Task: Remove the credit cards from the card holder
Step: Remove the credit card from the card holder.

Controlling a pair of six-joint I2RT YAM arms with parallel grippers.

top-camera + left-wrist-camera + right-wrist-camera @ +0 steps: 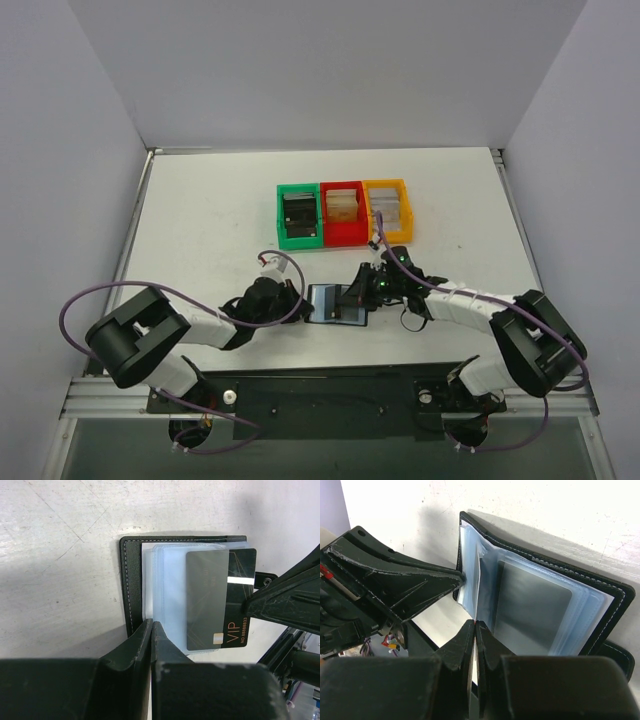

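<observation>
**Both grippers closed at the open card holder, toward the table's near edge**

Your work surface is a white, faintly scuffed table [200, 210], boxed in by plain pale walls [330, 70] on three sides. Toward the far edge, about midway along it, a green plastic bin [300, 243], a red plastic bin [345, 239] and a yellow plastic bin [395, 238] stand side by side in a row, each with a stack inside. The small black stitched bifold card holder [337, 303] lies open closer to the near edge, roughly midway between the side edges, with an arm on either side.

From above you get only that layout. Your left wrist camera shows the left gripper [151, 630] closed empty beside the holder's edge. It also shows a dark plastic card [210, 600], lettered VIP in gold, sticking partway out of the clear plastic sleeves [167, 580] and past the cover (the lettering cannot be read from overhead). Your right wrist camera shows the right gripper [476, 627] fully closed with a thin edge between its fingers, seemingly that card. It also shows the holder's little snap tab [620, 655].
</observation>
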